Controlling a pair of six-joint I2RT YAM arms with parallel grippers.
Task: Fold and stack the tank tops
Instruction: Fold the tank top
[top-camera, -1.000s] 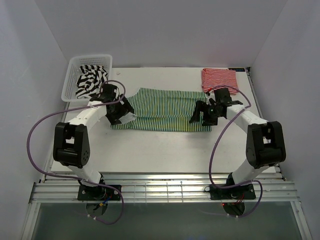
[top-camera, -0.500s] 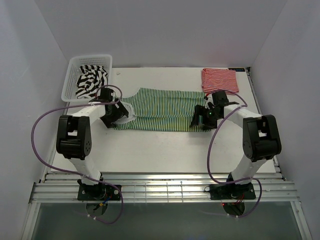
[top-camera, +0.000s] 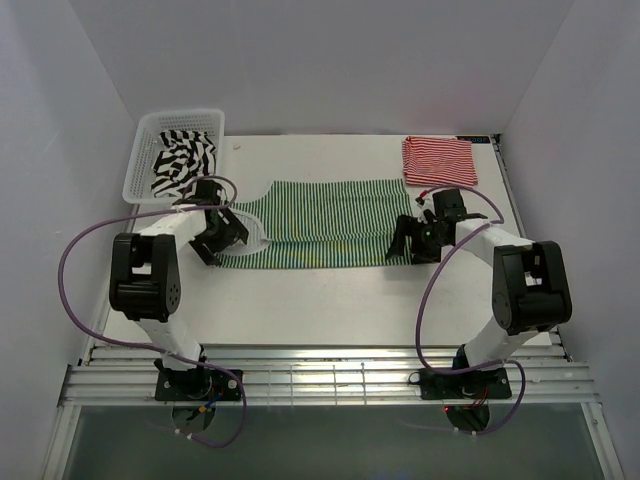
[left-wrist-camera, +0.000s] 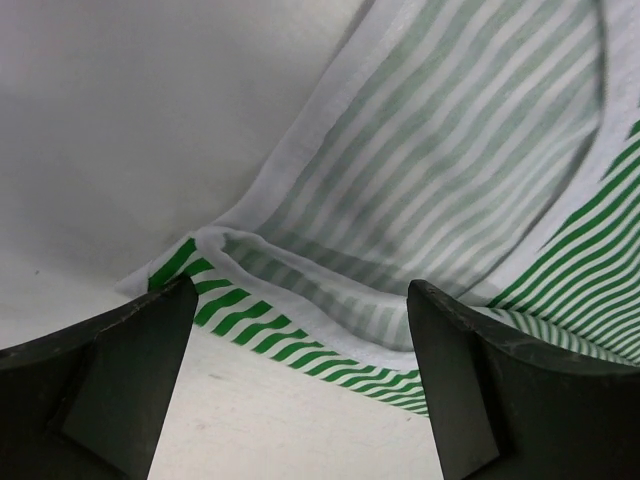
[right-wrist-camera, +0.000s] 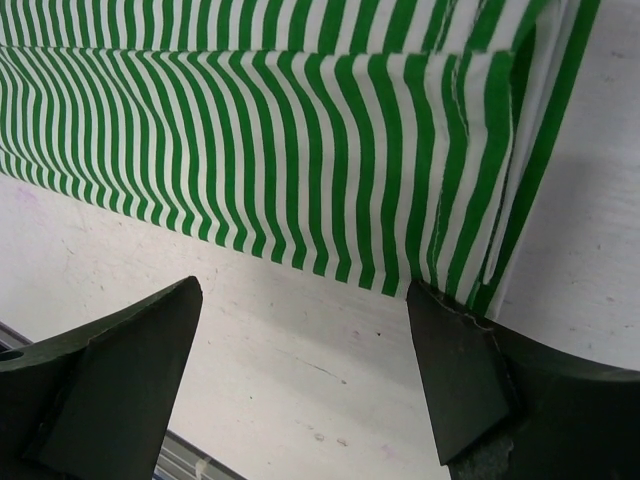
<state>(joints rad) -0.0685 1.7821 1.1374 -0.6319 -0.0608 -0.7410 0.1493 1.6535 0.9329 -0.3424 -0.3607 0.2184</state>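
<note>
Lying half-folded on the counter (top-camera: 330, 300), the green top (top-camera: 320, 220) needs more folds; red top (top-camera: 438, 160) sits folded far right, black top (top-camera: 182, 163) waits in the basket (top-camera: 138, 158); left hand (top-camera: 225, 240) and right hand (top-camera: 408, 243) gape empty

Three tank tops (top-camera: 320, 220) (top-camera: 438, 160) (top-camera: 182, 162), one basket (top-camera: 180, 113), two pincers (top-camera: 222, 242) (top-camera: 408, 245).

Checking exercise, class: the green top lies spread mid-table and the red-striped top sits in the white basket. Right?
No. The red-striped top lies folded at the table's far right corner, not in the white basket; the top view shows it. The green top is spread mid-table.
</note>
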